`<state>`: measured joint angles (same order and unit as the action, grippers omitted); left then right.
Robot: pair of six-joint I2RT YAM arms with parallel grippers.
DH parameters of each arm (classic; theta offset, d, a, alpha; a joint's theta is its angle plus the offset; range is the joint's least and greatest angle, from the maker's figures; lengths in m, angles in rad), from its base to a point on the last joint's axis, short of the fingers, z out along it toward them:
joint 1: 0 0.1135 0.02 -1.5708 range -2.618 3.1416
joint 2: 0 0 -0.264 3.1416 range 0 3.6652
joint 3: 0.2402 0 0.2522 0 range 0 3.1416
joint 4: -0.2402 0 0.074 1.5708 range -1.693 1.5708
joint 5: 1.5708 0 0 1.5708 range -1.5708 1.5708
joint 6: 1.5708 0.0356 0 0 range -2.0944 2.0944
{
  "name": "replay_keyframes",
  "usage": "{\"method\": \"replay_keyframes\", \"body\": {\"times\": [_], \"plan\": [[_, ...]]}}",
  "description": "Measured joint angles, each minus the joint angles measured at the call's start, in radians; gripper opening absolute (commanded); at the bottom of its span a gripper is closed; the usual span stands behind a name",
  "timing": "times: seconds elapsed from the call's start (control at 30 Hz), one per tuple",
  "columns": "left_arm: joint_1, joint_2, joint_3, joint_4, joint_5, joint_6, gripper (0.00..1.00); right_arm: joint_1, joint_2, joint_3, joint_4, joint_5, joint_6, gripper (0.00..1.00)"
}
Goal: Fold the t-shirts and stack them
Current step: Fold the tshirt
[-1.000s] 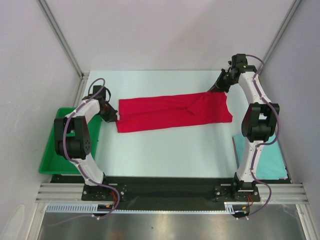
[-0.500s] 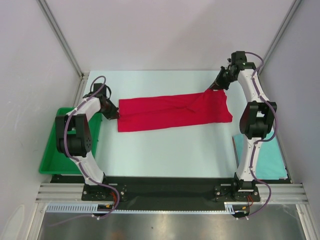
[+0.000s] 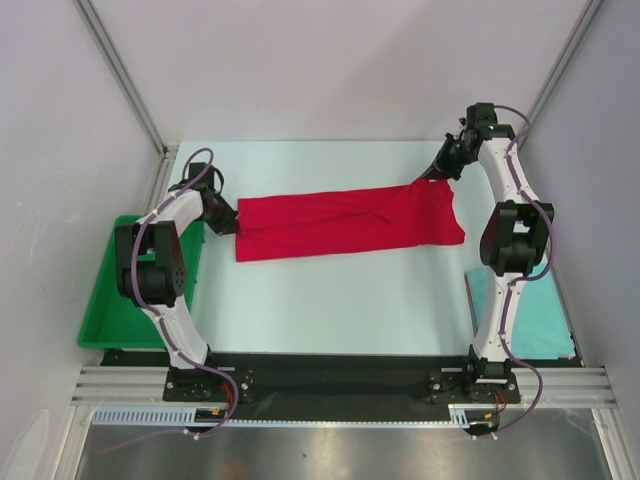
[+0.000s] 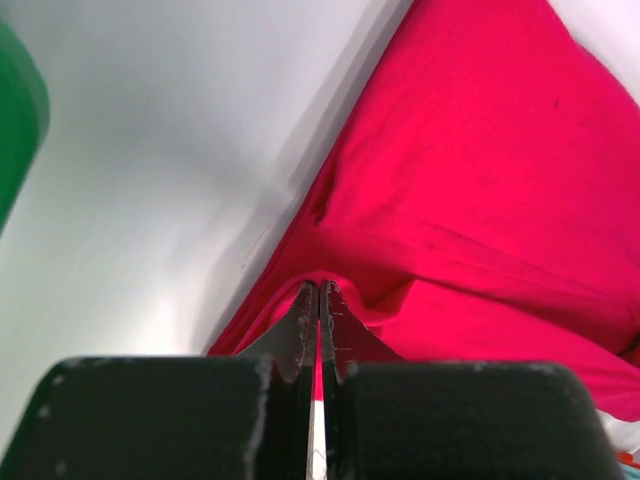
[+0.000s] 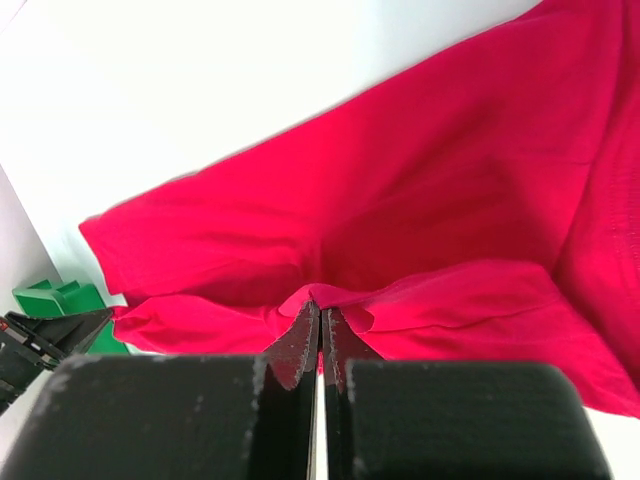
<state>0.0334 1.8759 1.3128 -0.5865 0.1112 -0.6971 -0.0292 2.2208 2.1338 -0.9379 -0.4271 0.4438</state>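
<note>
The bright red t-shirt point(image 3: 345, 224) is stretched out as a long band across the middle of the table. My left gripper point(image 3: 231, 226) is shut on its left end, and the cloth bunches round the closed tips in the left wrist view point(image 4: 318, 288). My right gripper point(image 3: 430, 177) is shut on its far right corner, lifted slightly, with cloth pinched at the tips in the right wrist view point(image 5: 318, 302). The red t-shirt fills both wrist views point(image 4: 480, 170) point(image 5: 400, 200). The pale teal folded t-shirt point(image 3: 535, 315) lies at the near right, partly hidden behind the right arm.
A green plastic tray point(image 3: 104, 300) stands at the table's left edge, beside the left arm; its corner shows in the left wrist view point(image 4: 15, 120) and right wrist view point(image 5: 55, 300). Metal frame posts point(image 3: 120, 75) and white walls enclose the table.
The left gripper has moved slightly toward the far side. The right gripper's corner is still lifted about as high.
</note>
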Motion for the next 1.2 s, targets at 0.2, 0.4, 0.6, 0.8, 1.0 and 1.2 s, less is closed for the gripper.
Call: {"method": "replay_keyframes", "body": {"times": [0.2,0.4,0.6,0.8,1.0,1.2], "plan": [[0.0,0.021,0.016,-0.001,-0.003,0.0,0.0,-0.016,0.011,0.005,0.0,0.0,0.0,0.0],[0.0,0.02,0.017,-0.007,-0.011,0.002,0.0,-0.025,0.014,0.005,-0.007,0.0,0.0,0.0],[0.0,0.02,0.017,-0.013,-0.019,0.008,0.0,-0.035,0.014,0.005,-0.007,0.0,0.0,0.0],[0.005,0.02,0.013,-0.023,-0.024,0.01,0.0,-0.04,0.015,0.005,-0.006,0.0,0.0,0.0],[0.011,0.02,0.009,-0.026,-0.027,0.01,0.0,-0.043,0.018,0.005,-0.001,0.0,0.0,0.0],[0.011,0.023,0.011,-0.026,-0.028,0.013,0.0,-0.053,0.054,0.005,0.009,-0.001,0.004,0.0]]}}
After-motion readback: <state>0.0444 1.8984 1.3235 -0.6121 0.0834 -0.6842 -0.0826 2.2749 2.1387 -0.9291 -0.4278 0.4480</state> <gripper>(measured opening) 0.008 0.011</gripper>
